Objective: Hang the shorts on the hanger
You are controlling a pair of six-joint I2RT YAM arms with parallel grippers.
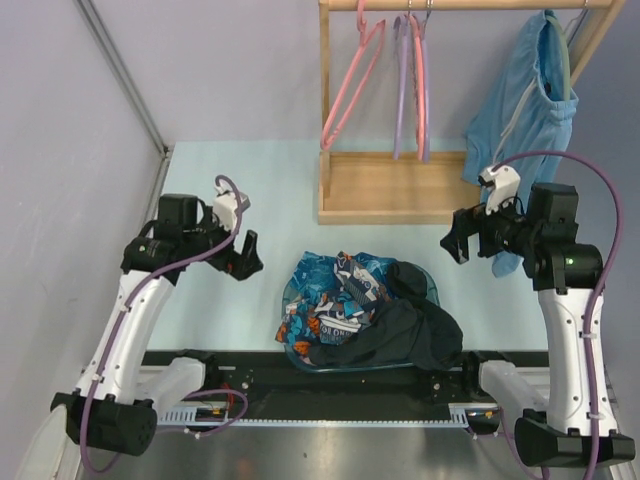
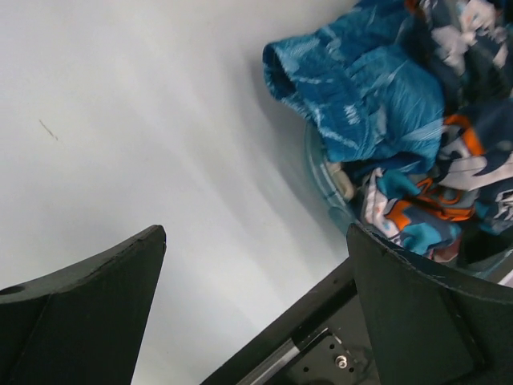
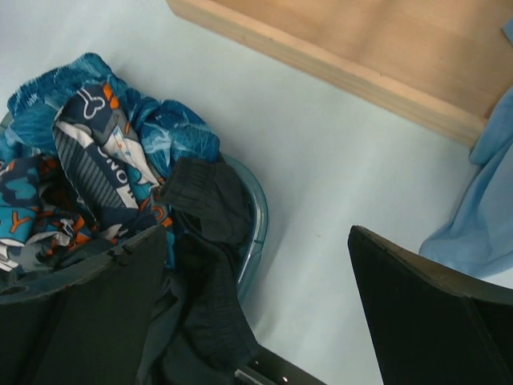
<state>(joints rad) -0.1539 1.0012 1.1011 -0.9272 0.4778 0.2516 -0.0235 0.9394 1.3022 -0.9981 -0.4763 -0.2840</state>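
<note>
1. Light sky-blue soft fabric shorts [image 1: 525, 100] hang at the far right of the wooden rail [image 1: 470, 4], draped on a thin sage plastic hanger [image 1: 566, 68].
2. Left gripper [image 1: 245, 258]: jaws wide, empty, above the pale surface [image 1: 250, 180].
3. Right gripper [image 1: 478, 252]: jaws wide, empty, near the shorts' lower edge.

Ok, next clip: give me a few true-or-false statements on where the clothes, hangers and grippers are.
1. The shorts hang at the wooden rack's right end. True.
2. The left gripper grips the patterned garment. False: it is open, empty, over bare table.
3. The black garment spills over the basket's rim. True.
4. The pink hangers lie on the table. False: they hang from the rack.
5. The right gripper is shut. False: it is open.
</note>
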